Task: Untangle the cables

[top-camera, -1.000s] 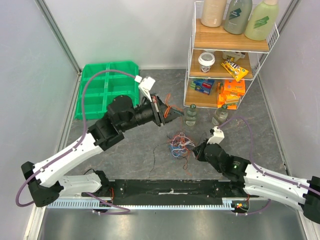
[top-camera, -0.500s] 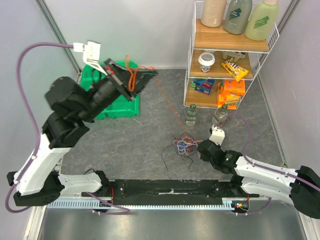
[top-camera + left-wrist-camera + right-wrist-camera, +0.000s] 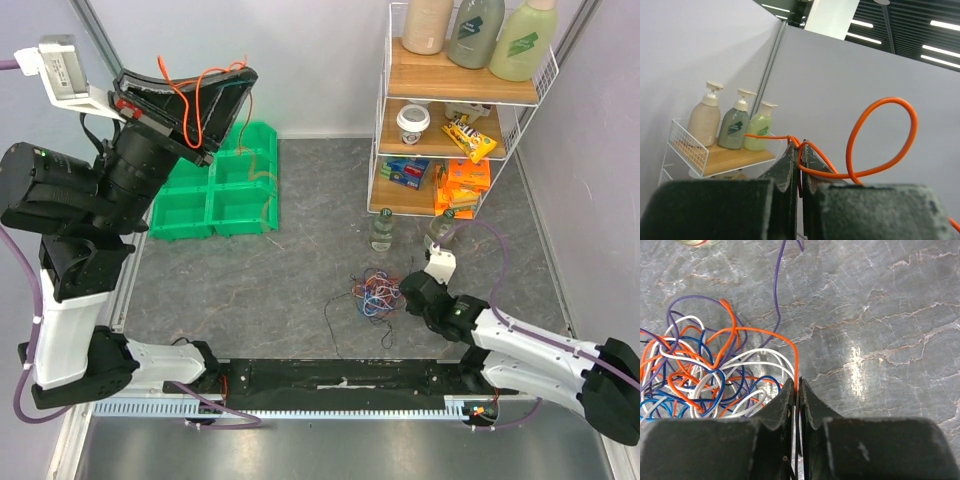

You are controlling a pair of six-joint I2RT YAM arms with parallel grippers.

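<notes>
Cables (image 3: 375,295) mostly lie in one loose knot on the table (image 3: 300,270), with orange, white, blue and purple strands looped through each other, so by my reading the job is barely begun. The one strand that looks freed is the orange cable (image 3: 880,135). It is pinched between the tightly pressed fingers of the left gripper (image 3: 800,150), curls into an open loop above them, and one end hangs toward the green bin (image 3: 215,185). That gripper is held high over the bin and tilts upward, on a left arm that rises steeply from its base and folds at the elbow. At the knot, the fingers of the right gripper (image 3: 799,385) stand almost together with only a slit between them. An orange loop (image 3: 760,335) of the tangle runs into that slit, so they seem to nip it. The right arm lies low and long across the table, its wrist at the knot's right edge. Nearly all the separating and sorting remains.
</notes>
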